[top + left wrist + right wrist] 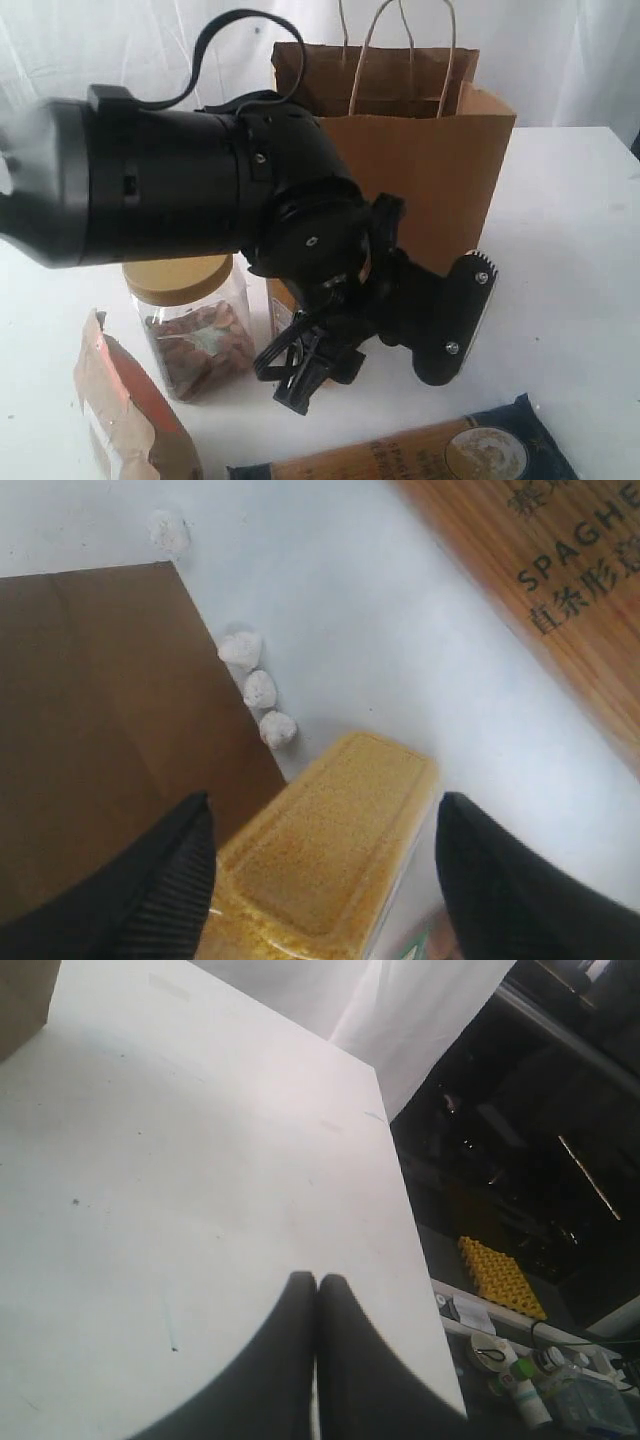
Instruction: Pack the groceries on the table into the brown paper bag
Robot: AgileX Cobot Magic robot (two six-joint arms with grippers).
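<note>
My left gripper (325, 802) is shut on the yellow bottle (330, 860), with a black finger against each side and the cap hidden. It is right beside the brown paper bag (100, 730). From outside, the left arm (300, 230) hides those fingers, and a strip of the bottle (280, 305) shows behind it. The bag (420, 170) stands upright at the back. The clear jar with tan lid (195, 330), the orange-brown pouch (125, 410) and the long dark-blue-and-tan packet (430, 455) rest on the table (570, 250). My right gripper (317, 1282) is shut and empty over bare tabletop.
Three small white pebble-like bits (258, 690) lie along the foot of the bag, and another (168, 530) lies farther off. The right wrist view shows the table's edge (400, 1190) with dark floor clutter and a yellow crate (500, 1278) beyond.
</note>
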